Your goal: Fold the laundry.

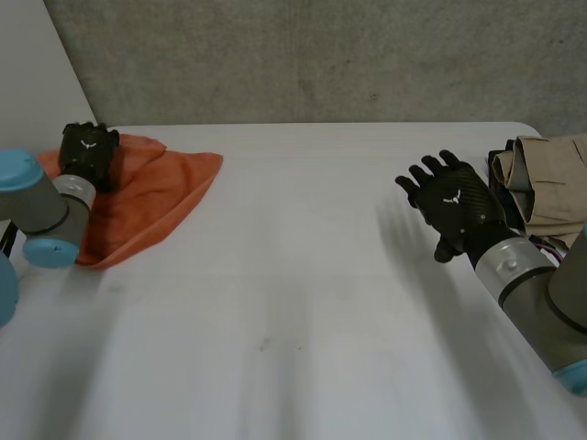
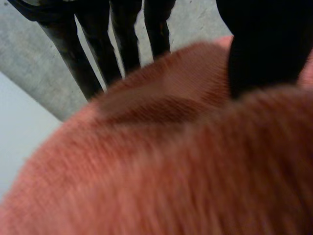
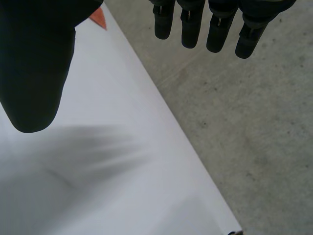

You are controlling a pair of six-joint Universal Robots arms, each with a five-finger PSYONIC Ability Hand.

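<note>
Currently at far left of counter (image 1: 293, 302): orange cloth (image 1: 151, 197), rumpled, under left hand (image 1: 87, 151) with fingers straight, nothing gripped. Right hand (image 1: 454, 206) released, fingers spread, above counter near folded beige garment (image 1: 550, 183).

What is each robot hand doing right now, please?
Left robot hand: open, resting on the orange cloth.
Right robot hand: open, holding nothing.

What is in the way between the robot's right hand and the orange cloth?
Nothing visible. Only bare white table lies between the open right hand and the orange cloth. The left hand rests on that cloth, and the folded beige clothes sit on the right hand's other side, away from the cloth.
</note>
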